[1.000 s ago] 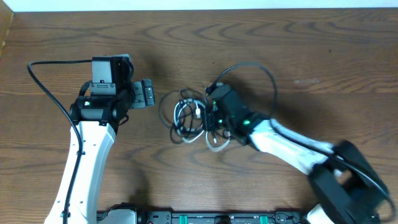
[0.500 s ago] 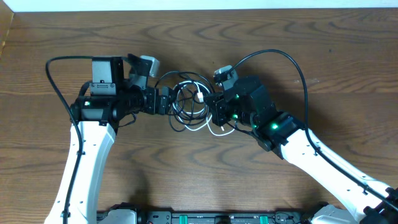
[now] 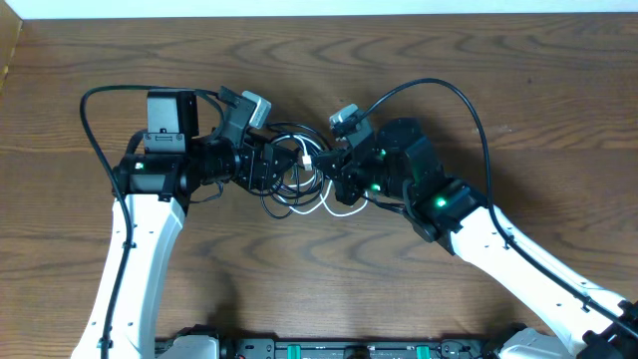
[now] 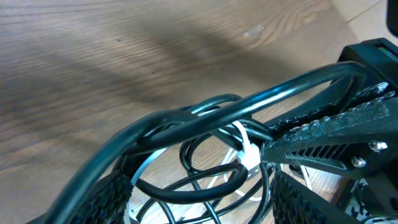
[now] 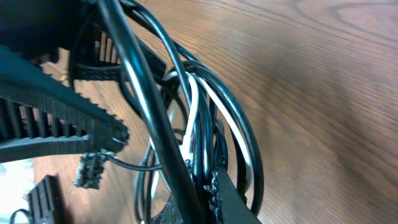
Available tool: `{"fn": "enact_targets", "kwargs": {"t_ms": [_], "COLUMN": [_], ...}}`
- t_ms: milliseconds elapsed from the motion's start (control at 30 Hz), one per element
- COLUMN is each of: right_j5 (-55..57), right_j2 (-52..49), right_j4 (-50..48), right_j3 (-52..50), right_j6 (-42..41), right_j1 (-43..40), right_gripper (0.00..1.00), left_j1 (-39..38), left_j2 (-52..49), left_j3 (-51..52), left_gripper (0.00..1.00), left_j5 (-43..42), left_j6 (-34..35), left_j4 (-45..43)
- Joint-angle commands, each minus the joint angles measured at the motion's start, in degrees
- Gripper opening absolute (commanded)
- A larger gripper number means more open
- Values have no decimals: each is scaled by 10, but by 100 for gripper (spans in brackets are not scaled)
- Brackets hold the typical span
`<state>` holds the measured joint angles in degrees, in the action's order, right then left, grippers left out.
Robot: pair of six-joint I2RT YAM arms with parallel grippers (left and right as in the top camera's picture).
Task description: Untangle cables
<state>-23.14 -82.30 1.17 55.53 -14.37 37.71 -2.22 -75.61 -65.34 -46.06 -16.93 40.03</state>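
Note:
The cables [image 3: 296, 202] hang as a small tangle of thin black loops and one white cord [image 3: 345, 209] above the table's middle. My left gripper [image 3: 273, 166] reaches into the tangle's left side. In the left wrist view it [image 4: 199, 202] is open, with black loops [image 4: 205, 182] and the white cord [image 4: 247, 149] between its fingers. My right gripper [image 3: 337, 178] is on the tangle's right side. In the right wrist view it [image 5: 204, 186] is shut, with black and white strands [image 5: 194, 109] running past its fingers.
Thick black robot cables arch over each arm [image 3: 98, 100] [image 3: 439, 92], and a black loop of the tangle crosses the left wrist view [image 4: 249, 102]. The two grippers sit almost tip to tip. Bare wooden table [image 3: 399, 40] lies below the tangle. A white strip runs along the far edge.
My left gripper has moved right into the tangle and its jaws have narrowed. The right arm rose and stays shut; the tangle shifted slightly left.

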Motion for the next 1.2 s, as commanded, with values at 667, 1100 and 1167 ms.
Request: {"fn": "enact_targets", "kwargs": {"t_ms": [667,1100,1167], "right_j5": [-116,-150,-157], "right_j2": [22,24,24], "right_j4": [-50,-53,-54], "right_j3": [14,14,14], "right_j6": [12,12,12], "right_j1": [0,-8,-11], "right_gripper": [1,1,1], "left_j1": [3,3,3], "left_j2": [-3,-3,-3], "left_j3": [-5,-5,-5], "left_gripper": [64,73,73], "left_j5": [22,174,164], "left_j6": [-26,-26,-26], "left_j4": [-23,-33,-32]}}
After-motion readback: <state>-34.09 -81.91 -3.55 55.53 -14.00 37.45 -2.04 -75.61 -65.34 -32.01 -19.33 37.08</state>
